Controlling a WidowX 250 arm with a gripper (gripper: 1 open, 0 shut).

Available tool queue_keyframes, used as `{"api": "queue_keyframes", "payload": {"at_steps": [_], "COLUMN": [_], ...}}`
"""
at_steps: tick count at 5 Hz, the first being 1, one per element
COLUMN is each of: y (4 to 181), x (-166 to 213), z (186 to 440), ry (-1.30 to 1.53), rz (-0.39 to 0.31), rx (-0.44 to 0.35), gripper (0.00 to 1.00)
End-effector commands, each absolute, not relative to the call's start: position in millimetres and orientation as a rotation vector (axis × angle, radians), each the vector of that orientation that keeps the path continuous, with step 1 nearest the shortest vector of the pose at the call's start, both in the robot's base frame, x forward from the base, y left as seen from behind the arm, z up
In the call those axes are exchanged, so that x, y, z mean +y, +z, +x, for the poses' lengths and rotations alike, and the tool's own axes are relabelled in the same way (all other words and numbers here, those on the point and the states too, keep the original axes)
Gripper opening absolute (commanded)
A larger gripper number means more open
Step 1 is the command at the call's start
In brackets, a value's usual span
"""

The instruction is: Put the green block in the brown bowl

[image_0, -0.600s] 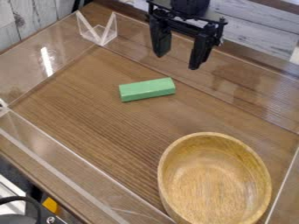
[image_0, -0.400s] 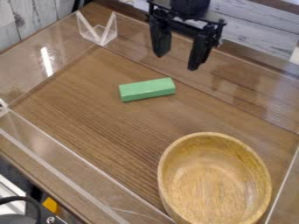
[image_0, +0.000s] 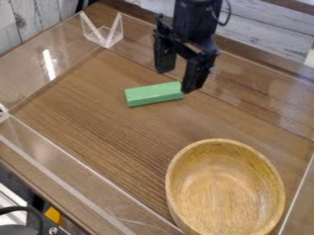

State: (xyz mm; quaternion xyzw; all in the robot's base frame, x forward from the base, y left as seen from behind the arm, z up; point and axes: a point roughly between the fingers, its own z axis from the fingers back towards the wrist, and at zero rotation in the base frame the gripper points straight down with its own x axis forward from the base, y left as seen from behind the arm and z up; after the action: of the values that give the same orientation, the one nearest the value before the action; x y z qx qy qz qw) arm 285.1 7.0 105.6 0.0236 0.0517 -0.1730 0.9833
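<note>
The green block (image_0: 153, 94) lies flat on the wooden table surface, left of centre. My gripper (image_0: 177, 75) hangs just above and behind the block's right end, its two black fingers spread open with nothing between them. The brown bowl (image_0: 226, 188), round, wooden and empty, sits at the front right, well apart from the block and the gripper.
Clear plastic walls (image_0: 73, 174) border the wooden table on the left and front. A clear plastic stand (image_0: 101, 29) sits at the back left corner. White planks form the backdrop behind the arm.
The gripper has come down and moved left toward the block's right end, and its wrist has turned. Block and bowl have not moved.
</note>
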Motion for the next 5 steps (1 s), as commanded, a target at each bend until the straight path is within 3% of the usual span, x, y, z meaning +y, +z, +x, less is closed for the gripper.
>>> {"api": "queue_keyframes", "payload": {"at_steps": [1,2,4,5], "y": [102.0,89.1,86.1,75.1], "x": [22.4,34.9,64.8,68.0], "z": [293.0,296.5,303.4,299.8], "ry": [-0.472,-0.565,-0.514,-0.493], "rz": [0.084,0.111,0.137,0.136], "rx": [0.056,0.043,-0.003,-0.016], "gripper": [1.00,1.00,1.00,1.00]}}
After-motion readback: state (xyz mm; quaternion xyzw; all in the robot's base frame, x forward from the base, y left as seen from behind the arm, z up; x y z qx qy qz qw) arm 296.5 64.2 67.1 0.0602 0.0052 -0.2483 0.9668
